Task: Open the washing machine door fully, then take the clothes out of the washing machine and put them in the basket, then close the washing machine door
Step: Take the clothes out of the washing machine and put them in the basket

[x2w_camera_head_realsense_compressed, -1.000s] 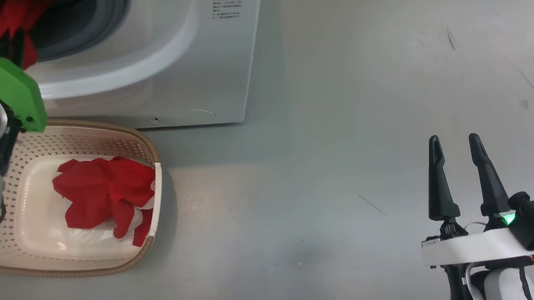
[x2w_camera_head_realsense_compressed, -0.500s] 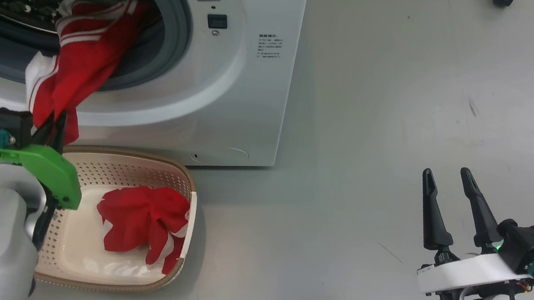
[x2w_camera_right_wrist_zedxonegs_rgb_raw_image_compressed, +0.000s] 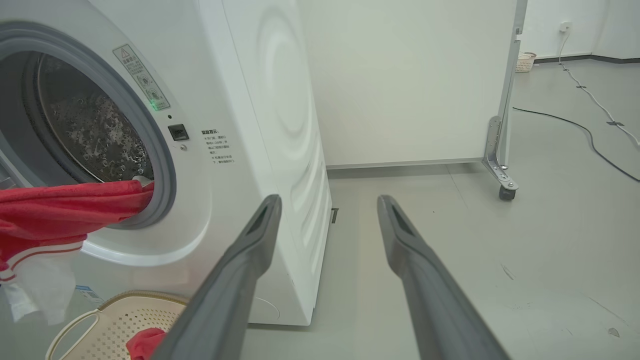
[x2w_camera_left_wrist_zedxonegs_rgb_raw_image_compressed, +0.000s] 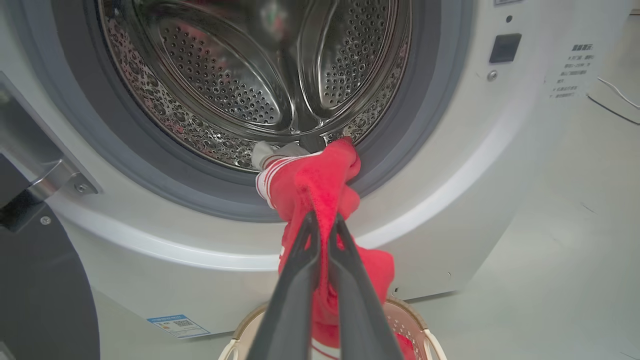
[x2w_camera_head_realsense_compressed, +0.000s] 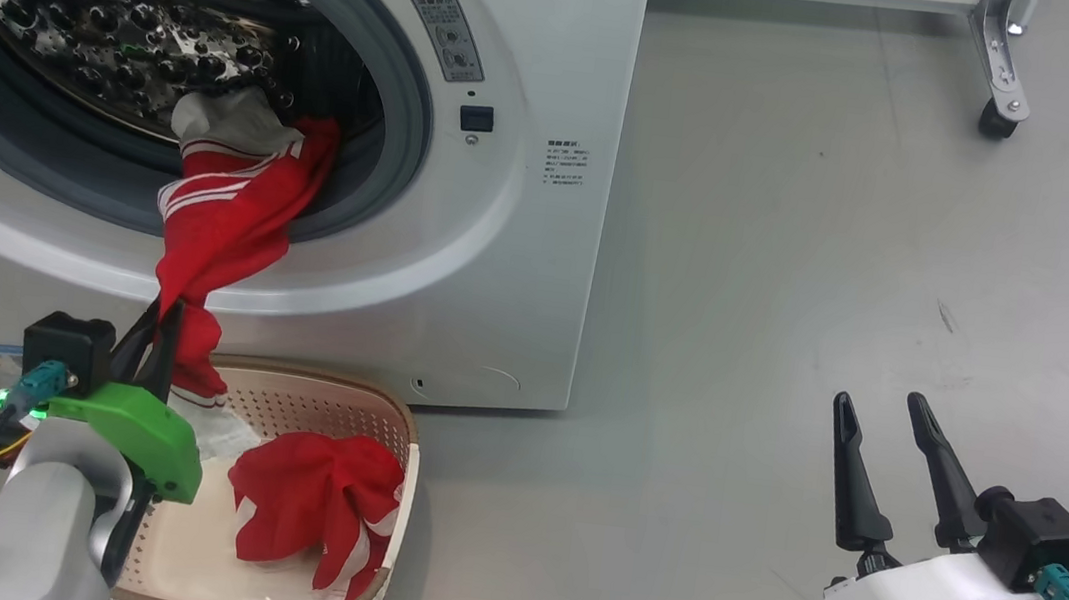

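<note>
Pulled farther out, clothes (x2w_camera_left_wrist_zedxonegs_rgb_raw_image_compressed: 310, 182) sit clenched in the left hand (x2w_camera_left_wrist_zedxonegs_rgb_raw_image_compressed: 325, 217), its wrist view shows; right hand (x2w_camera_right_wrist_zedxonegs_rgb_raw_image_compressed: 329, 200) open.

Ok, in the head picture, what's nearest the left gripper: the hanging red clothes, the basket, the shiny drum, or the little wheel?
1. Hanging red clothes: pinched in the left gripper.
2. Basket: just below it.
3. Shiny drum: inside the washing machine.
4. Little wheel: far right.
</note>
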You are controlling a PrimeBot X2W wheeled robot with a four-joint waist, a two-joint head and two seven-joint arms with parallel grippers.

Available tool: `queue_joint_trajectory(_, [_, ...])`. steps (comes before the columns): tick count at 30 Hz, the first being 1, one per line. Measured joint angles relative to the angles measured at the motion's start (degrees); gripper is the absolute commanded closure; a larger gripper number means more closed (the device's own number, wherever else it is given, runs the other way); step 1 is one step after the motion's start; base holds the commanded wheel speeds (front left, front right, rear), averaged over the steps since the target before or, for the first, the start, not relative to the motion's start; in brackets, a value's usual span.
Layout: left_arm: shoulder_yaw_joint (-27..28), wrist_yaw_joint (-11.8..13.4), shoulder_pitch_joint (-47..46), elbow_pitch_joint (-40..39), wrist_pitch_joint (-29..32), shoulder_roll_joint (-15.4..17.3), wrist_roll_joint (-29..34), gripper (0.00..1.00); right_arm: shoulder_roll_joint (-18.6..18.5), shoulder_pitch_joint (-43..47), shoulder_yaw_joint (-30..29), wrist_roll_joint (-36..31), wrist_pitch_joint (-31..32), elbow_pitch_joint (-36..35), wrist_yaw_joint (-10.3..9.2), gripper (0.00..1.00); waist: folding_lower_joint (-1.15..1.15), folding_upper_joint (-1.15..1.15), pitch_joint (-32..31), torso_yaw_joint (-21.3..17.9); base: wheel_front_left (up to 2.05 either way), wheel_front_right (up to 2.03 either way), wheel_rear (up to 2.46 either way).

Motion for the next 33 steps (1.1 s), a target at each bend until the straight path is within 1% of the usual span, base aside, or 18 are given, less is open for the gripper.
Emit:
queue_joint_trajectory(3, [0.0,0.0,1.4,-2.0,-0.4,0.0,0.0,1.00,0.0,0.7,0.0,0.0,0.0,-0.2,-0.02,0.00,0.00,0.00,-1.1,0.3,0.00,0.00,0.00])
queue_joint_trajectory(9, [1.3,0.0,2.2,-8.6,-0.5,-0.1,-0.1,1.00,0.0,1.0,0.0,0.0,0.0,-1.0,-0.09,0.00,0.00,0.00,-1.9,0.9,0.00,0.00,0.00])
queue_joint_trajectory(11, [1.6,0.0,2.3,-11.6,-0.5,0.0,0.0,1.00,0.0,1.4,-0.1,0.0,0.0,-1.2,-0.48,0.00,0.00,0.00,-2.0,1.1,0.00,0.00,0.00])
queue_joint_trajectory(17, [4.7,0.4,2.3,-22.7,-0.5,0.0,0.1,1.00,0.0,1.7,-0.1,0.1,0.0,-1.9,-0.51,0.00,0.00,0.00,-2.0,1.7,0.00,0.00,0.00])
queue_joint_trajectory(22, [5.6,0.6,2.9,-28.9,-0.7,-0.2,1.3,1.00,-0.1,1.7,-0.1,0.1,0.1,-2.5,-0.52,0.00,0.00,0.00,-1.7,2.0,0.00,0.00,0.00])
queue_joint_trajectory(27, [6.1,0.9,4.9,-31.1,-0.7,-0.4,1.6,1.00,-0.2,1.7,-0.1,0.1,0.6,-2.8,-0.58,0.00,0.00,0.00,-1.4,2.0,0.00,0.00,0.00])
queue_joint_trajectory(33, [4.4,0.9,10.7,-26.7,-0.7,-0.4,1.7,1.00,-0.2,1.7,0.4,0.0,1.0,-3.8,-0.58,0.00,0.00,0.00,-0.7,1.7,0.00,0.00,0.00])
